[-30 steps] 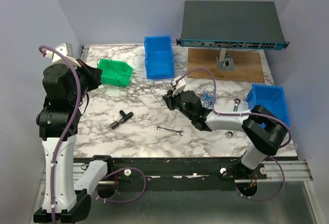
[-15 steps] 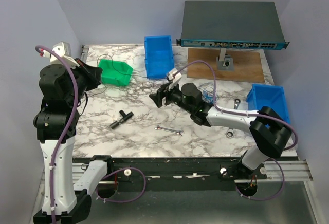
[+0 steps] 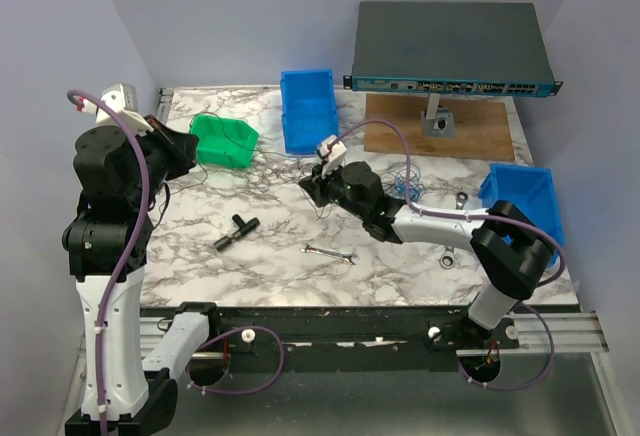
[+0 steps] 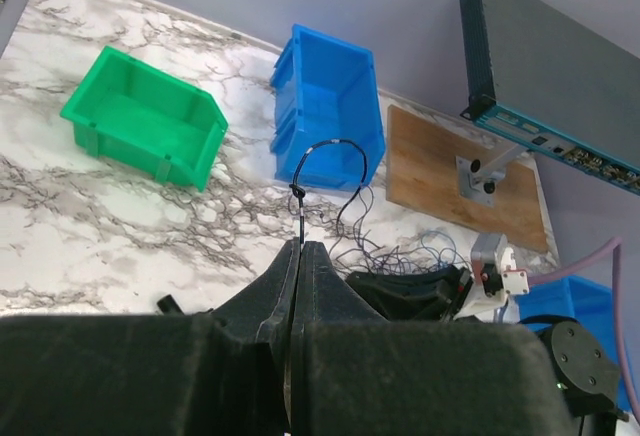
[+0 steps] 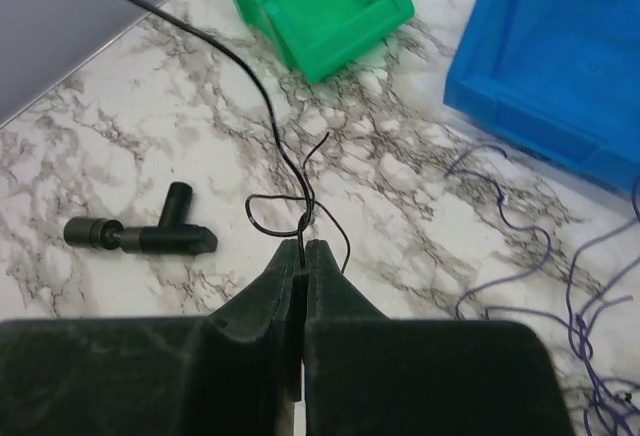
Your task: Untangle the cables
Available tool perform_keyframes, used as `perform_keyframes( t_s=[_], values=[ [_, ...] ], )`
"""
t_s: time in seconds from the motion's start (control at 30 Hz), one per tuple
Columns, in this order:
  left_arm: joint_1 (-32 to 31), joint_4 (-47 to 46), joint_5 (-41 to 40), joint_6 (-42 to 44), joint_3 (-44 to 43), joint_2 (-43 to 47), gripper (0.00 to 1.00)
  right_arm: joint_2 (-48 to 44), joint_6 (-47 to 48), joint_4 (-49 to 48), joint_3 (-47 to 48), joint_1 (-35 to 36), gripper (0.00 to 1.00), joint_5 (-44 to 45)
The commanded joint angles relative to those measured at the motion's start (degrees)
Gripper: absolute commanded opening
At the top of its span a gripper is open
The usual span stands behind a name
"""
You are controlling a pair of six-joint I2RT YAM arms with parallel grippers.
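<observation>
Two grippers in use, each pinched tight on a thin black cable; I cannot tell whether it is one strand.

Left gripper [image 4: 300, 246]: raised above the table's [image 3: 270, 256] left side, near the green bin [image 3: 225, 139]. Fingers are closed flat together with the black cable [image 4: 298, 216] coming out of the tips. From there it rises to a small knot, arcs in a loop in front of the blue bin [image 4: 330, 106], then drops toward loose strands by my right arm.

Right gripper [image 5: 303, 244]: low over mid-table, in front of the blue bin. Fingers are clenched on a black strand, which forms a small closed loop just past the tips and runs off to the upper left past the green bin, off the marble.

Blue cables [image 3: 405, 181]: a loose tangle on the marble beside my right forearm, between the blue bin and a second bin [image 3: 525, 201] at the right edge. No gripper touches them.

Wrench [image 3: 330, 252] and black T-fitting [image 3: 236, 231] lie flat nearer the front, apart from the cables.
</observation>
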State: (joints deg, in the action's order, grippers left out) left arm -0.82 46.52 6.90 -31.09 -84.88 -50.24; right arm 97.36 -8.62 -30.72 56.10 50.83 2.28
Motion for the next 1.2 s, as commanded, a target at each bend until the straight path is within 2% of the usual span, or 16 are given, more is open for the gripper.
perform_keyframes(
  t_s=[0.0, 0.1, 0.23, 0.33, 0.43, 0.5, 0.67, 0.77, 0.83, 0.87, 0.93, 0.97, 1.03, 1.17],
  values=[
    [1.04, 4.86, -6.30, 0.25, -3.92, -0.97, 0.00, -5.61, -4.90, -2.65, -7.00, -2.49, 0.01, 6.33],
    [4.75, 6.21, -10.67, -0.95, -3.72, -0.41, 0.00, -10.69, -13.91, -3.83, -14.70, -9.45, 0.01, 6.66],
    [10.06, 6.63, -11.28, -2.43, -2.91, 0.60, 0.00, -15.00, -29.63, -2.33, -24.09, -23.51, 0.01, 6.39],
    [13.72, 6.53, -10.58, -2.92, -2.16, 1.34, 0.00, -15.67, -35.61, -0.33, -28.66, -31.38, 0.01, 7.26],
    [14.62, 3.46, -7.20, -3.14, 0.62, 2.77, 0.00, -15.57, -36.07, -3.02, -30.90, -33.45, 0.01, 5.10],
    [14.62, 1.35, -2.05, -3.48, 2.58, 3.05, 0.00, -14.91, -35.20, -4.84, -30.87, -33.43, 0.01, 2.84],
    [14.62, 1.20, -1.07, -3.54, 3.46, 2.16, 0.00, -14.92, -34.49, -4.47, -31.27, -33.43, 0.01, 4.51],
    [14.64, -2.20, 3.89, -3.34, 5.44, 2.36, 0.00, -16.59, -32.00, -6.47, -32.26, -33.43, 0.03, 2.05],
    [14.62, -3.34, 6.87, -3.79, 6.02, 1.72, 0.00, -17.41, -30.36, -9.33, -33.15, -33.45, 0.20, -1.57],
    [14.62, -3.85, 8.49, -3.73, 6.09, 1.37, 0.00, -17.74, -29.70, -11.01, -33.74, -33.43, 0.40, -3.61],
    [14.62, -3.98, 9.62, -3.79, 5.60, 0.53, 0.00, -18.57, -29.11, -13.66, -35.20, -33.44, 0.69, -5.80],
    [14.64, -3.98, 9.71, -3.89, 5.28, 0.07, 0.00, -18.94, -29.03, -14.58, -35.66, -33.37, 0.77, -5.80],
    [14.66, -4.16, 9.69, -4.19, 4.20, -0.63, 0.00, -19.38, -28.65, -14.51, -36.06, -33.41, 0.84, -5.31],
    [14.54, -4.02, 10.78, -5.46, -0.68, -2.83, 0.00, -19.75, -28.39, -15.65, -36.81, -33.34, 0.86, -5.08]
  ],
)
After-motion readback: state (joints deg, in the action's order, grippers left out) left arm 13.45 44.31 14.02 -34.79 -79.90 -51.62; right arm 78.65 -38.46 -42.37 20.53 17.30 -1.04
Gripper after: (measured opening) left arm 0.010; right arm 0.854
